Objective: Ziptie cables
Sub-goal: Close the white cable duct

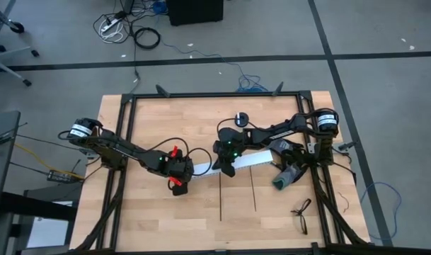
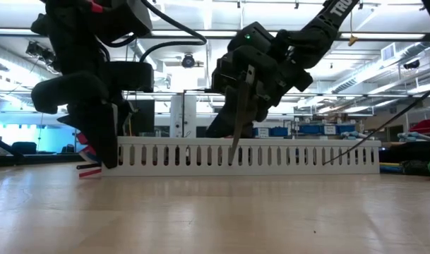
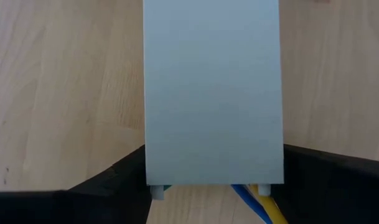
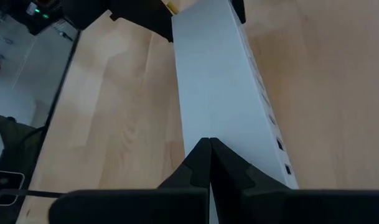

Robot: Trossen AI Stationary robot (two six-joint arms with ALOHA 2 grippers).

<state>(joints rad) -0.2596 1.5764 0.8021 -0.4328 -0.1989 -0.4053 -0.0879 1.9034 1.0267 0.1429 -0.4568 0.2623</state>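
Long white slotted plastic channel point(image 1: 252, 160) lay across wooden table point(image 1: 151, 212), covering most of the coloured cables point(image 3: 257, 198), two thin black zipties point(image 1: 221, 198) just in front, black glasses point(image 1: 301, 210) near right corner. Left gripper point(image 1: 178, 174) straddled channel's left end, jaws apart against its sides. Right gripper point(image 4: 209, 149) angled down mid-channel, jaws together on its top; partial "TR" lettering on arm.

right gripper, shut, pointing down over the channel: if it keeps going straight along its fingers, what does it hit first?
Most likely the white slotted channel. The right gripper is shut, its tips right at the channel's top face. How much gap remains is unclear; the low view suggests little or none.
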